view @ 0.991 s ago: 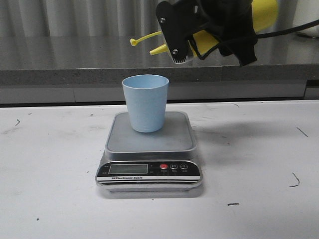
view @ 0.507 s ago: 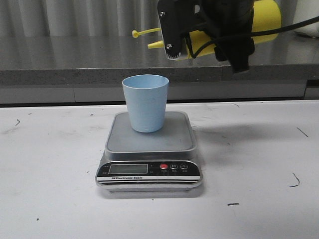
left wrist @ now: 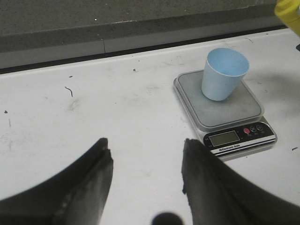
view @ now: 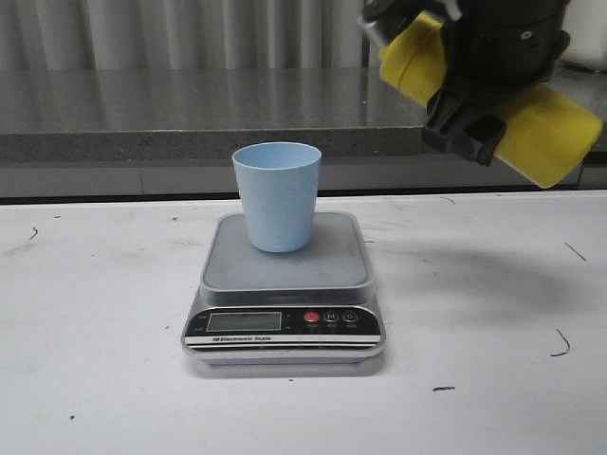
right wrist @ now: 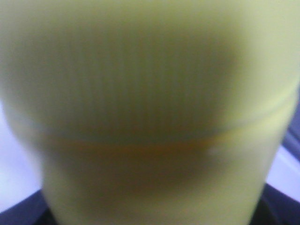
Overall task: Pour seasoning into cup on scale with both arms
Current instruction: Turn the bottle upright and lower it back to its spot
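Observation:
The pale blue cup (view: 277, 194) stands upright on the silver-grey scale (view: 285, 284) in the middle of the table. My right gripper (view: 484, 90) is shut on the yellow seasoning bottle (view: 541, 128) and holds it tilted in the air, up and right of the cup, its top end raised to the left. The nozzle is out of view. In the right wrist view the bottle (right wrist: 150, 108) fills the picture as a yellow blur. My left gripper (left wrist: 145, 157) is open and empty above bare table, well away from the cup (left wrist: 224, 72) and scale (left wrist: 234, 119).
A grey stone ledge (view: 190, 123) runs along the back of the white table. A corner of the yellow bottle (left wrist: 289, 11) shows in the left wrist view. Small dark marks dot the tabletop.
My right gripper has swung the bottle from lying level with its nozzle above the cup to a tilt with its top end raised, and moved it right, away from the cup. Cup and scale are unmoved.

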You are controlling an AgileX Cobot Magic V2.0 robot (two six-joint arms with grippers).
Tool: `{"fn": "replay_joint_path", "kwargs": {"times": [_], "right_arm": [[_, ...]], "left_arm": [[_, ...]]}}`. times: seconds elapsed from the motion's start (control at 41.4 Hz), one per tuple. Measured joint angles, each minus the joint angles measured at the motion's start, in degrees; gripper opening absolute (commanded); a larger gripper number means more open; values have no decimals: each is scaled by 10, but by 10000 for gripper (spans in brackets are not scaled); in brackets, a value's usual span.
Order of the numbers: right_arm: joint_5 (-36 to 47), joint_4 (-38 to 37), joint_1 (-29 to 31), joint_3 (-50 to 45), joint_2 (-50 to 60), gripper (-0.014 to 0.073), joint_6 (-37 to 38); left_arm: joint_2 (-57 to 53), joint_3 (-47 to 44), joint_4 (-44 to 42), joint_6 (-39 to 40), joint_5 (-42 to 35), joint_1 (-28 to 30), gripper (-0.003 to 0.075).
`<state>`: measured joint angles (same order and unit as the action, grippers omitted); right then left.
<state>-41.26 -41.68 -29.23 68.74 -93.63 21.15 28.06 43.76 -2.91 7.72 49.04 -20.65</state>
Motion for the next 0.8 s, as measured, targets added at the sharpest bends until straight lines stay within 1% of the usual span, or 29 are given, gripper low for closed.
{"fn": "replay_joint_path", "kwargs": {"times": [0.121,0.217,0.387,0.459,0.556,0.677,0.797], "right_arm": [[79,69,51,-56,54,363,1],[145,90,88,-113,91,363,10],[294,93,145,-219,138,363,47],[371,93,171,-262,144,363,53],[444,92,199,-303,144,363,54],[530,87,239,-339,137,363,52],[610,85,278,-356,113,363,50]], "left_arm": [[0,0,0,0,0,0,346],[0,0,0,0,0,0,346],[0,0,0,0,0,0,346],[0,0,0,0,0,0,346],[0,0,0,0,0,0,346],[0,0,0,0,0,0,346],[0,0,0,0,0,0,346]]}}
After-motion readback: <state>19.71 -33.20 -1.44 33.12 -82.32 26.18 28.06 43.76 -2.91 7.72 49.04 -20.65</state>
